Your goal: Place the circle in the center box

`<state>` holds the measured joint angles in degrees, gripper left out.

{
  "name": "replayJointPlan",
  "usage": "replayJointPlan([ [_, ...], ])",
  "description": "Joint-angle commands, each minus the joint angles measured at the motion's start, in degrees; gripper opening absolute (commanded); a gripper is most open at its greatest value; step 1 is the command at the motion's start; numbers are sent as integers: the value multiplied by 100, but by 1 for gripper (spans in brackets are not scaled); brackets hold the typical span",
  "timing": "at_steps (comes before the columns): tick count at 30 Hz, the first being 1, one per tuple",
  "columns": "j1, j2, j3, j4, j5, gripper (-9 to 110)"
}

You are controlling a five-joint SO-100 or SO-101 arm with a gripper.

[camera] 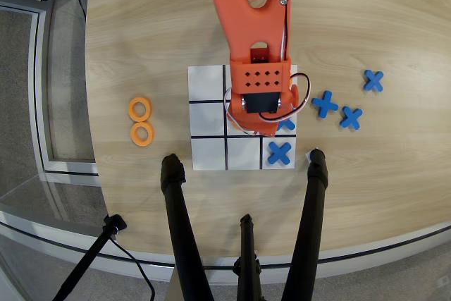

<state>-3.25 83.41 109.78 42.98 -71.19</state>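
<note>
The orange arm reaches down from the top of the overhead view, and its gripper (258, 123) hangs over the white 3x3 board (207, 83). The head covers most of the center box (231, 130). Only a sliver of an orange ring shows in that cell, since the rest is hidden under the head. The fingers are hidden too, so I cannot tell whether the gripper holds anything. Two loose orange rings (140, 109) (142, 133) lie on the table left of the board.
A blue X (280, 152) sits in the board's bottom-right cell, and another blue X (287, 125) peeks out in the right-middle cell. Three more blue X pieces (325, 103) (351, 117) (373, 80) lie to the right. Black tripod legs (176, 223) (313, 202) cross the near edge.
</note>
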Motion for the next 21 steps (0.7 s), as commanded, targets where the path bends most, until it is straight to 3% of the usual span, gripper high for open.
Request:
replayJointPlan([
  [1, 105, 448, -677, 694, -9, 9],
  [11, 439, 2092, -1362, 2127, -35, 9],
  [21, 1081, 4825, 1072, 2584, -378, 9],
])
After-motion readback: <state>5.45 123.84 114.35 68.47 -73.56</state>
